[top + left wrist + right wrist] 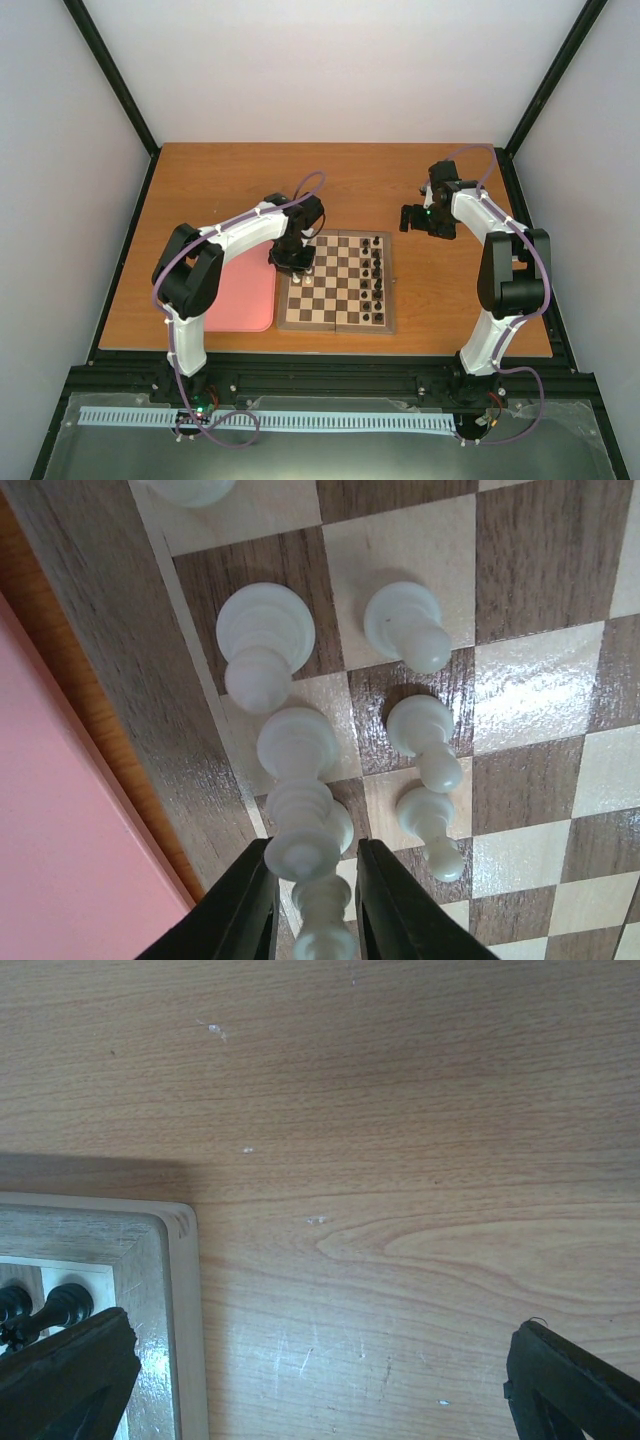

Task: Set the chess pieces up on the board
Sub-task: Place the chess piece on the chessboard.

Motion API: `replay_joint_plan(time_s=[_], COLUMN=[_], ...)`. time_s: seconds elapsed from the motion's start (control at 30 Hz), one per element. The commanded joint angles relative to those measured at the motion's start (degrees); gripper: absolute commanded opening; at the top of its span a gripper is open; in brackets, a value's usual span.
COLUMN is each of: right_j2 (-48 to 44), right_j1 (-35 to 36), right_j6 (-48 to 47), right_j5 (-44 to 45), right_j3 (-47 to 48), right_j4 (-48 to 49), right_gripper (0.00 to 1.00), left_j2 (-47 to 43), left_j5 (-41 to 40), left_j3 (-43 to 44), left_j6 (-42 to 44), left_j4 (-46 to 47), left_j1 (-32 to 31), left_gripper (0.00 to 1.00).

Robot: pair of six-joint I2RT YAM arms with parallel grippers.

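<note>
From above, a square wooden chessboard (338, 312) with light and dark brown squares and a tan frame is seen lying on a brown wooden table (240, 180). A flat pink tray (240, 295) with rounded corners lies just beside its left edge. Small black chess pieces (376, 272) are lined along the columns at the right of the chessboard. The left gripper (293, 258) is held over the left edge of the chessboard. The right gripper (420, 218) is held over bare table near the far right corner of the chessboard.

In the left wrist view, small white chess pieces (265, 640) are seen standing on the squares along the frame, in two rows. The head of a tall white piece (298, 852) lies between the closely set black fingers (250, 910); whether it is pinched cannot be told.

In the right wrist view, the fingers are spread wide over the table, empty. One corner of the chessboard, with a black piece on it, is seen by the left-hand finger.
</note>
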Motion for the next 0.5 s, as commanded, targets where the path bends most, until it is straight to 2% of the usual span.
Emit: replay_joint_plan(time_s=[0.0, 0.2, 0.47], right_j2=[-1.1, -0.9, -0.9], right_j1=[-0.6, -0.5, -0.5], right_j6=[-0.4, -0.4, -0.2], right_j5=[-0.4, -0.7, -1.2], right_j3=[-0.1, -0.1, -0.5], right_j4=[0.7, 0.8, 1.3], right_gripper=[1.0, 1.0, 1.0], left_j2=[-0.7, -2.3, -6.1], left_j5=[-0.4, -0.3, -0.1], left_j3=[-0.1, 0.2, 1.8], left_j6=[0.3, 0.4, 1.3], left_j4=[0.2, -1.4, -5.0], left_j1=[-0.6, -0.6, -0.6], left_gripper=[0.23, 0.24, 0.37])
